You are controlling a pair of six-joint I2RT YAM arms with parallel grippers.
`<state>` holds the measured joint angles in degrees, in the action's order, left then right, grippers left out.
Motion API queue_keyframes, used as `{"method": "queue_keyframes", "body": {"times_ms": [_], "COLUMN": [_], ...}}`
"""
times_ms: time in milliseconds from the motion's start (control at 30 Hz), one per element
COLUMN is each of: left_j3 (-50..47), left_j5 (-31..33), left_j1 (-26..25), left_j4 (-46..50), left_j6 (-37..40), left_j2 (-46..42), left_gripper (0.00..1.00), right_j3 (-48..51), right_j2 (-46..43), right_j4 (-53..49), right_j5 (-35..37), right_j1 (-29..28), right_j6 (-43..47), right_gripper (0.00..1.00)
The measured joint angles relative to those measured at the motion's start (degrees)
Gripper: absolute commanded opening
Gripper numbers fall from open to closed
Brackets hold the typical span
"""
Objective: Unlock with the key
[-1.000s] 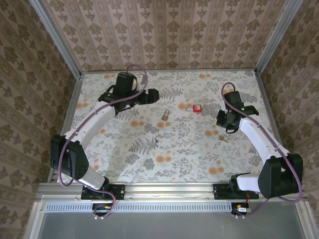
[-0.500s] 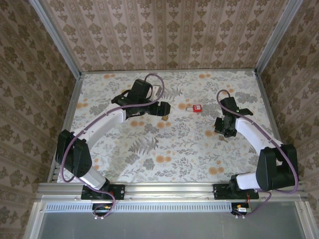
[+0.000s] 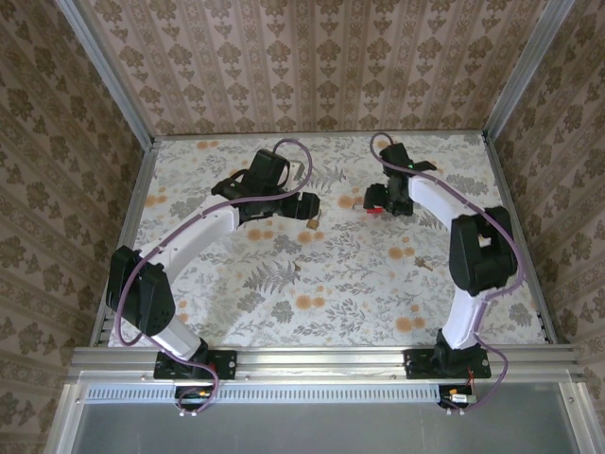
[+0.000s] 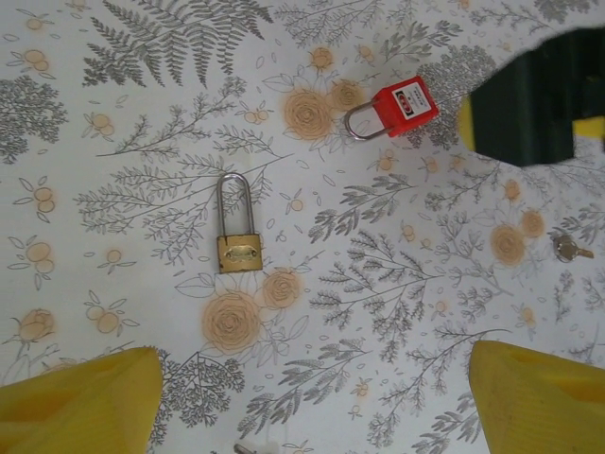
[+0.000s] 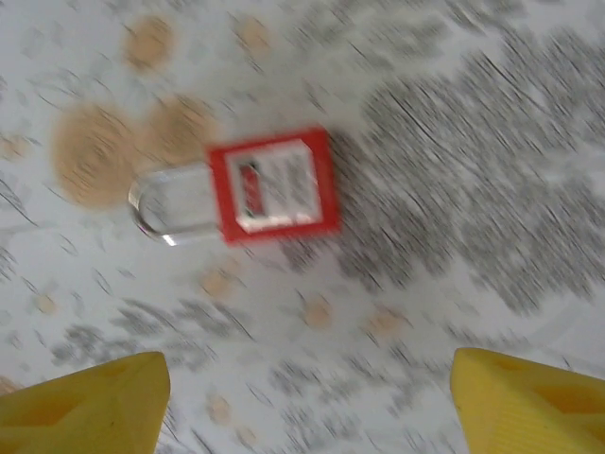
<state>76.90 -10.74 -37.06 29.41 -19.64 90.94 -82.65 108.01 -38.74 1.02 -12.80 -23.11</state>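
A tiny metal key [image 3: 427, 266] lies flat on the floral cloth right of centre, and also near the right edge [image 4: 567, 248] of the left wrist view; no gripper touches it. A brass padlock [image 4: 239, 248] with a silver shackle lies just ahead of my left gripper [image 4: 312, 416], which is open and empty. The same padlock [image 3: 312, 221] sits under that gripper [image 3: 307, 204] in the top view. A small red padlock [image 5: 272, 185] with a silver shackle lies below my right gripper [image 5: 307, 407], open and hovering [image 3: 378, 200] over it.
The table [image 3: 284, 303] is walled by patterned panels at the back and sides. A small silver piece [image 4: 252, 447] lies between my left fingertips at the frame's bottom. The right arm's dark wrist [image 4: 529, 95] hangs beside the red padlock [image 4: 405, 104].
The right arm swung from the right side to the back, over the red padlock, and its jaws opened. The left gripper moved right to the brass padlock, then stayed.
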Motion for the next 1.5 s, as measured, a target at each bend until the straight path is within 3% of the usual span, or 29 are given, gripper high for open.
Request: {"method": "queue_keyframes", "body": {"times_ms": [167, 467, 667, 900, 1133, 1233, 1500], "left_j3": [0.0, 0.0, 0.0, 0.0, 0.0, 0.0, 0.0], "left_j5": [0.57, 1.14, 1.18, 1.18, 1.18, 1.18, 1.18], "left_j1": [0.0, 0.0, 0.0, 0.0, 0.0, 0.0, 0.0], "left_j4": [0.52, 1.03, 1.05, 1.05, 1.05, 1.05, 1.05], "left_j6": [0.24, 0.44, 0.46, 0.46, 0.5, 0.76, 1.36], "left_j2": [-0.02, -0.48, -1.33, -1.44, -1.44, -1.55, -2.29], "left_gripper": [0.85, 0.85, 0.85, 0.85, 0.85, 0.85, 0.85], "right_j3": [-9.86, -22.67, -22.71, -22.56, -22.69, -22.69, -20.94], "right_j2": [9.7, 19.67, 20.35, 20.39, 21.51, 21.53, 20.39], "right_j4": [-2.62, -10.78, -12.35, -12.52, -12.98, -13.38, -12.31], "right_j5": [-0.46, 2.19, 1.97, 1.9, 1.57, 1.31, 1.84], "right_j1": [-0.11, -0.13, -0.13, -0.13, -0.24, -0.24, -0.83], "right_j6": [2.58, 5.18, 6.21, 7.54, 8.55, 9.29, 9.4], "right_gripper": [0.85, 0.73, 0.72, 0.6, 0.59, 0.51, 0.44]}}
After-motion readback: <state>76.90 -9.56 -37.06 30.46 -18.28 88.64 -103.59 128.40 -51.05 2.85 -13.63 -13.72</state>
